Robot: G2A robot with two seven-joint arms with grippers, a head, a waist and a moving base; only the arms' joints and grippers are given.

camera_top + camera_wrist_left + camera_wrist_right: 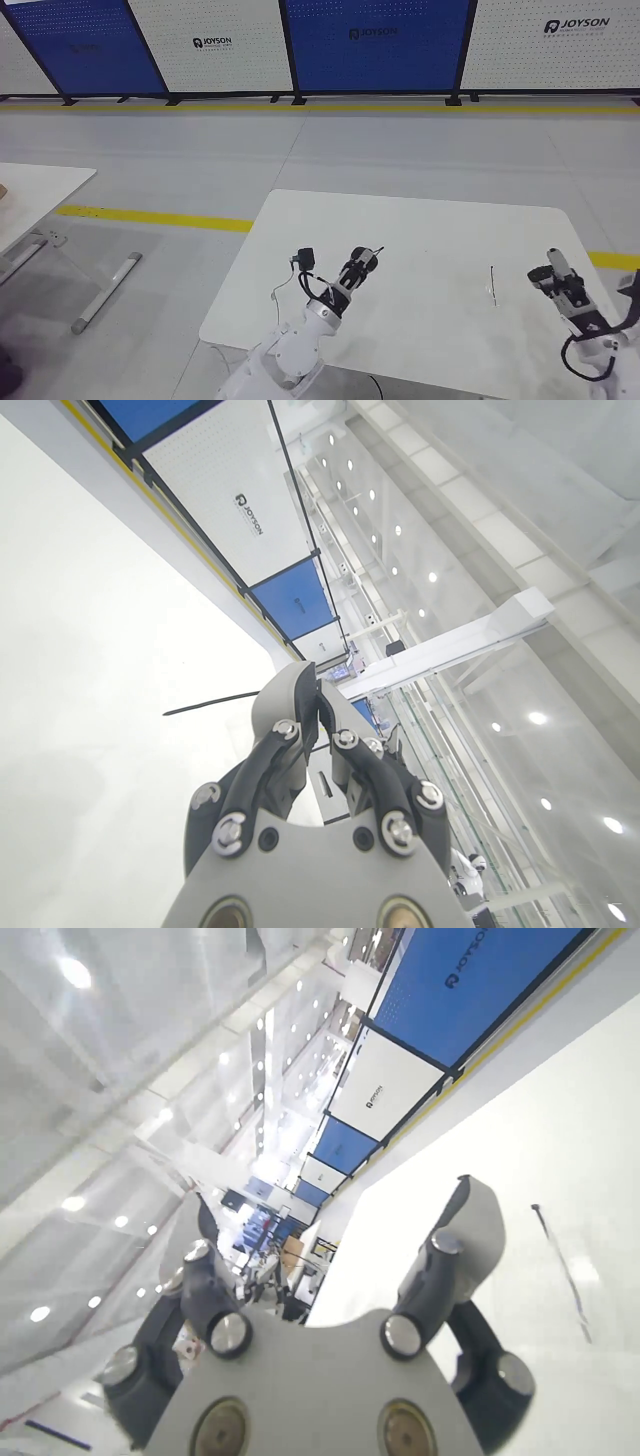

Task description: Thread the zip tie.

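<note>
White table [440, 235] from above: the left gripper [364, 260], fingers together, has a black zip tie [378, 250] jutting past its tips. A second zip tie [492, 285] lies flat beside the right gripper [555, 262], on the side toward the left arm, its long axis running away from the robot. At the left wrist, the left gripper [316, 692] seems clamped on the zip tie [210, 702], though the contact is hidden; at the right wrist, the right gripper [335, 1198] stands spread, with the second zip tie [562, 1270] alongside one finger.
</note>
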